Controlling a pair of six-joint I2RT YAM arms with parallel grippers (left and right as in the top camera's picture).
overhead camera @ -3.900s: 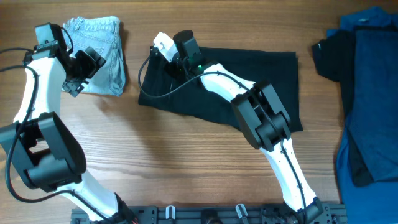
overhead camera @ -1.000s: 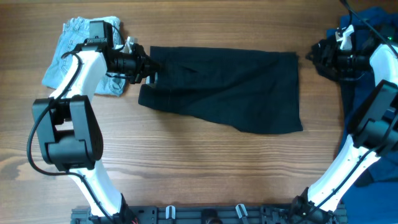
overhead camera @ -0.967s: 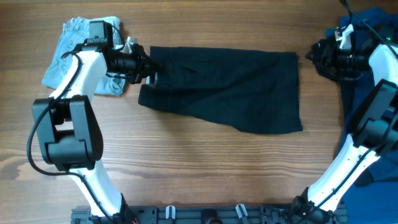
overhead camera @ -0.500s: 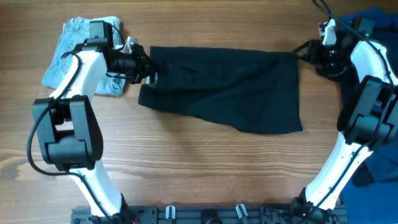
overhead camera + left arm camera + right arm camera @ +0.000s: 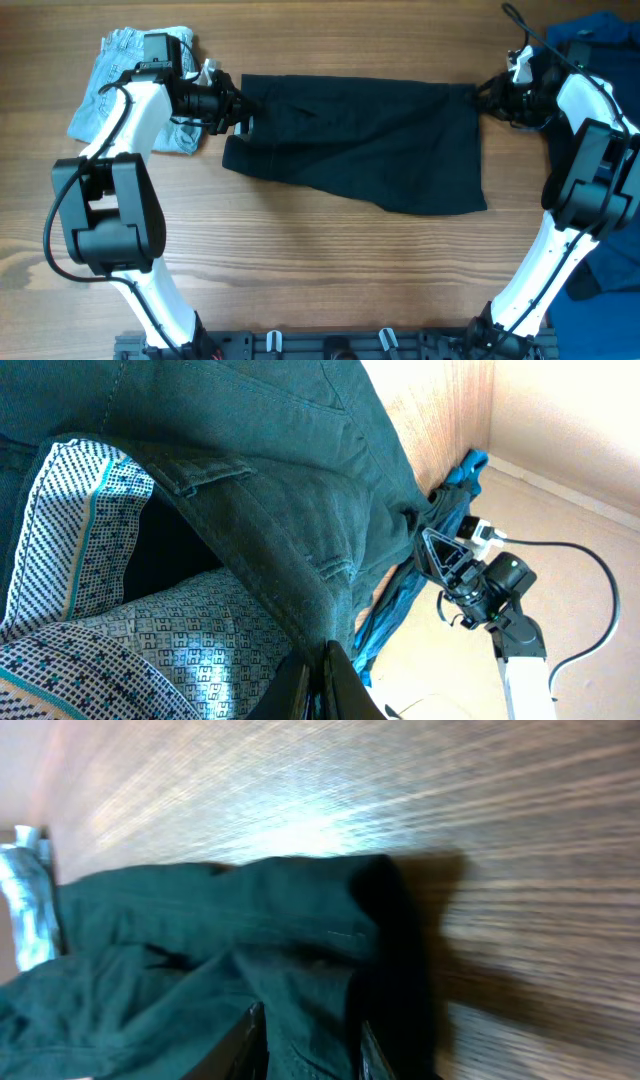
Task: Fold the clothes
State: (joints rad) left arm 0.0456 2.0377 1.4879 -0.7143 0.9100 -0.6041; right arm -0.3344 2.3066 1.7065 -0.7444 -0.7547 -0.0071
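Wooden desk [image 5: 300, 280]: dark green cloth garment [image 5: 380, 140] spread. Left gripper [image 5: 240, 108] clamped on its left edge; right gripper [image 5: 482, 95] parted astride far-right corner. Next: pinch, lift, fold.

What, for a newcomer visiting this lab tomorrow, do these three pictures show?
Two white robot arms, each ending in a two-finger gripper, work at a wooden table. One picture looks down from above; the other two come from cameras on the wrists. Dark shorts lie spread in the middle, a light-blue denim garment at the left, and a heap of blue and black clothes at the right. The left gripper pinches the shorts' waist end. The right gripper is open, its fingers astride the opposite far corner.
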